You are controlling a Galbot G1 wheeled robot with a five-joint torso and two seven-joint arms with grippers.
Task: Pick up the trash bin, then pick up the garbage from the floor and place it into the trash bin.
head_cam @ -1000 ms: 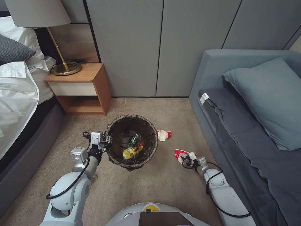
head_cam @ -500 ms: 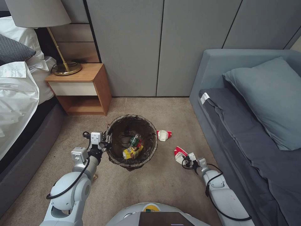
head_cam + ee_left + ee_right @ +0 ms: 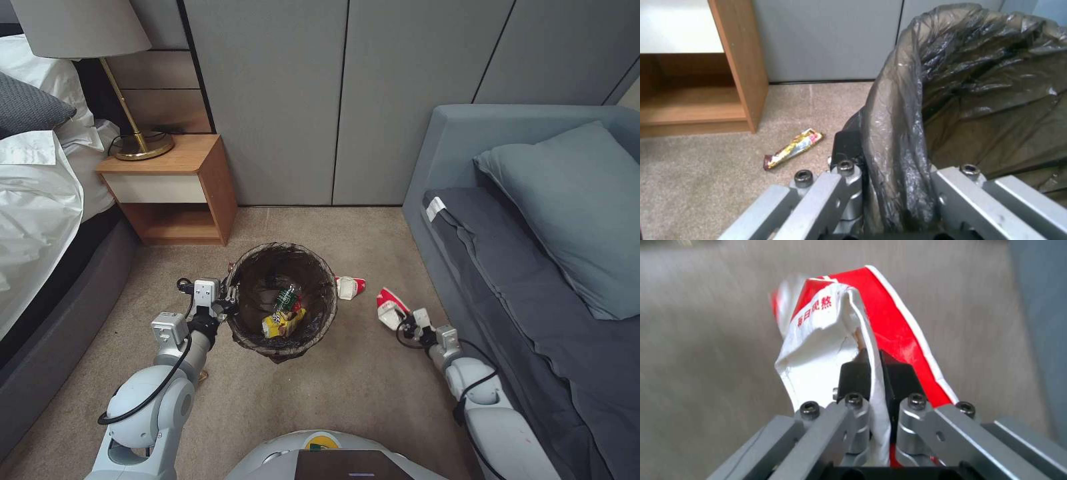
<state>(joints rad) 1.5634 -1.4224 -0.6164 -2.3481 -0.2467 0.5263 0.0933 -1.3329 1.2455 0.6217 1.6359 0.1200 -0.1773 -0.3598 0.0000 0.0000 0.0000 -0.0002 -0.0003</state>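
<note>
The trash bin (image 3: 283,260), lined with a dark bag, hangs just above the carpet with my left gripper (image 3: 225,301) shut on its rim (image 3: 893,140). Inside lie a yellow snack wrapper (image 3: 281,324) and a green-labelled bottle (image 3: 287,298). My right gripper (image 3: 407,322) is shut on a crushed red-and-white paper cup (image 3: 389,308), lifted off the floor to the right of the bin; the wrist view shows the cup (image 3: 835,326) pinched between the black pads (image 3: 856,373). Another crushed cup (image 3: 349,287) lies on the carpet by the bin. A gold candy wrapper (image 3: 793,148) lies near the nightstand.
A wooden nightstand (image 3: 175,190) with a brass lamp (image 3: 133,143) stands at the back left beside the bed (image 3: 33,200). A grey sofa (image 3: 533,267) with a pillow runs along the right. Grey wall panels close the back. Bare carpet lies in front of me.
My right gripper has lifted the crushed cup off the carpet and moved it up and slightly away from me. The left arm and bin have stayed in place.
</note>
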